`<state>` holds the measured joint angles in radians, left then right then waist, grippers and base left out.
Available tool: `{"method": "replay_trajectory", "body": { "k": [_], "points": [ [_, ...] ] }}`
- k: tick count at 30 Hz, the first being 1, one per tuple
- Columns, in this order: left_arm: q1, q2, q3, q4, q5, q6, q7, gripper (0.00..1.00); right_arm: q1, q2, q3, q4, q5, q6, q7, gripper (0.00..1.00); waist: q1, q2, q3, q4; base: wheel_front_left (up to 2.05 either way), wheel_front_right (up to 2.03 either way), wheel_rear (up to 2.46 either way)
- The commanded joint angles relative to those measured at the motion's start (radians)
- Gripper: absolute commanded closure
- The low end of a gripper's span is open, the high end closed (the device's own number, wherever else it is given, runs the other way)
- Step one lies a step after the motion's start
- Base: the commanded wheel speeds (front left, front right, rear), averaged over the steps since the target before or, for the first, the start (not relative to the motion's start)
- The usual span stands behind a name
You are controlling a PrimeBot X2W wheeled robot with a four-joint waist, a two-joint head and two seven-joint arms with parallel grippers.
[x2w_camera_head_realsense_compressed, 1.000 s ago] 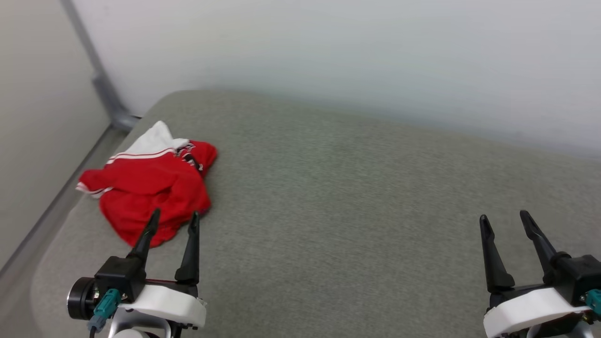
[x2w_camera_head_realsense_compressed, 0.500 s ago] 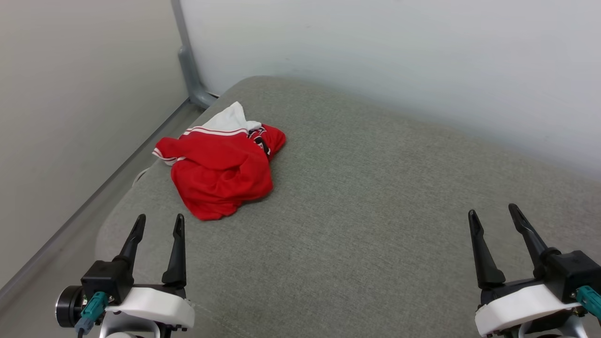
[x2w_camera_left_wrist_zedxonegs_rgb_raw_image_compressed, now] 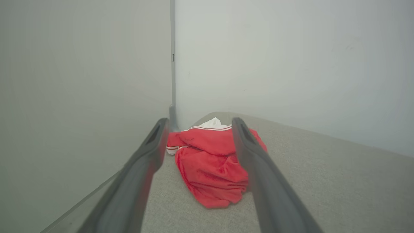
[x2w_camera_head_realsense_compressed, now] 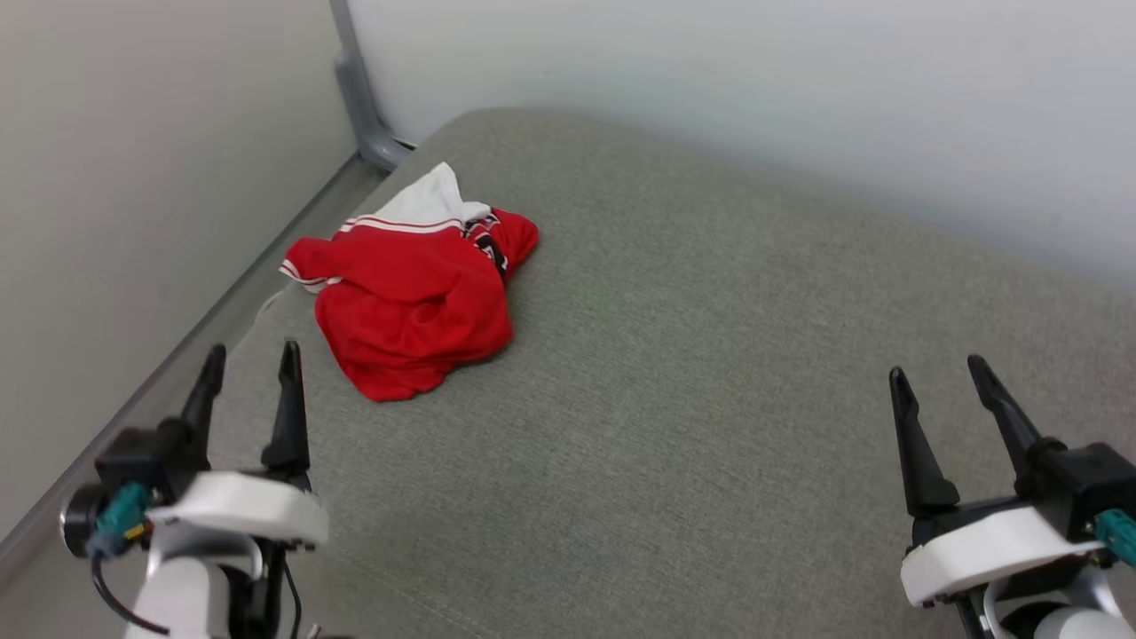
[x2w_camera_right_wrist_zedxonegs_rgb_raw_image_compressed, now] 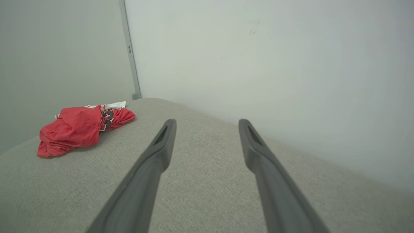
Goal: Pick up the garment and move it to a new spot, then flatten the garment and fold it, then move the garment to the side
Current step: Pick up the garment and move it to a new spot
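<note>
The garment [x2w_camera_head_realsense_compressed: 413,297] is a crumpled red shirt with a white sleeve and striped trim, lying near the far left corner of the grey cushion [x2w_camera_head_realsense_compressed: 710,355]. My left gripper [x2w_camera_head_realsense_compressed: 251,353] stands open at the lower left, short of the garment and a little to its left, holding nothing. The left wrist view frames the garment [x2w_camera_left_wrist_zedxonegs_rgb_raw_image_compressed: 210,165] between the open fingers of the left gripper [x2w_camera_left_wrist_zedxonegs_rgb_raw_image_compressed: 199,121], still some way ahead. At the lower right, my right gripper [x2w_camera_head_realsense_compressed: 939,371] is open and empty, far from the shirt. The right wrist view has the garment [x2w_camera_right_wrist_zedxonegs_rgb_raw_image_compressed: 81,127] off to its left, beyond the right gripper [x2w_camera_right_wrist_zedxonegs_rgb_raw_image_compressed: 207,121].
Pale walls close in the cushion on the far side and the left, meeting at a grey corner post [x2w_camera_head_realsense_compressed: 359,98]. A narrow gap of floor [x2w_camera_head_realsense_compressed: 133,417] runs along the cushion's left edge. The cushion stretches wide to the right of the shirt.
The head camera has swung left, so the whole scene shifted. My left gripper has moved forward and left in the view, from overlapping the garment's near edge to standing left of it. Both grippers stayed open.
</note>
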<state>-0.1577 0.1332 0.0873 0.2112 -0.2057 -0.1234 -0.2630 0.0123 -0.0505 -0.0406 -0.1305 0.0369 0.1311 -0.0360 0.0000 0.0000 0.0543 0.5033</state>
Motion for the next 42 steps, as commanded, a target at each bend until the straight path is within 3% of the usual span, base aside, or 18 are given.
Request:
{"method": "replay_trajectory", "body": {
  "k": [1,11,17,23,31,35,36,38,39,42],
  "points": [
    [-0.067,0.015,0.011,0.030,-0.011,-0.005,-0.003,0.00,-0.032,0.000,0.000,-0.017,-0.013,-0.001,0.010,0.00,0.0000,0.0000,0.047,-0.033,0.00,0.00,0.00],
    [-0.379,0.111,0.028,0.202,-0.139,-0.007,0.127,0.00,-0.117,0.000,0.020,-0.089,-0.072,-0.001,0.060,0.00,0.0000,0.0000,0.215,-0.133,0.00,0.00,0.00],
    [-0.560,0.206,-0.024,0.297,-0.240,-0.008,0.309,0.00,-0.178,0.000,0.013,-0.120,-0.100,-0.001,0.060,0.00,0.0000,0.0000,0.325,-0.187,0.00,0.00,0.00],
    [-0.670,0.319,-0.077,0.454,-0.395,-0.007,0.628,0.00,-0.233,0.000,0.032,-0.111,-0.107,-0.001,0.041,0.00,0.0000,0.0000,0.408,-0.245,0.00,0.00,0.00],
    [-0.699,0.362,-0.101,0.609,-0.506,-0.007,0.897,0.00,-0.268,0.000,0.033,-0.096,-0.107,-0.001,0.027,0.00,0.0000,0.0000,0.466,-0.285,0.00,0.00,0.00],
    [-0.674,0.327,-0.139,0.714,-0.517,-0.007,0.968,0.00,-0.285,0.000,0.027,-0.097,-0.115,-0.001,0.029,0.00,0.0000,0.0000,0.486,-0.301,0.00,0.00,0.00],
    [-0.670,0.320,-0.149,0.728,-0.515,-0.007,0.977,0.35,-0.284,0.000,0.027,-0.097,-0.115,-0.001,0.029,0.00,0.0000,0.0000,0.486,-0.302,0.00,0.00,0.00],
    [-0.666,0.307,-0.158,0.738,-0.521,-0.007,0.959,0.71,-0.281,0.000,0.025,-0.095,-0.113,-0.001,0.027,0.00,0.0000,0.0000,0.478,-0.304,0.00,0.00,0.00],
    [-0.664,0.304,-0.168,0.738,-0.519,-0.007,0.953,1.00,-0.278,0.000,0.024,-0.095,-0.113,-0.001,0.026,0.00,0.0000,0.0000,0.473,-0.303,0.00,0.00,0.00],
    [-0.664,0.312,-0.189,0.733,-0.513,-0.007,0.910,1.00,-0.265,0.000,0.019,-0.091,-0.107,-0.001,0.025,0.00,0.0000,0.0000,0.448,-0.298,0.00,0.00,0.00]
  ]
}}
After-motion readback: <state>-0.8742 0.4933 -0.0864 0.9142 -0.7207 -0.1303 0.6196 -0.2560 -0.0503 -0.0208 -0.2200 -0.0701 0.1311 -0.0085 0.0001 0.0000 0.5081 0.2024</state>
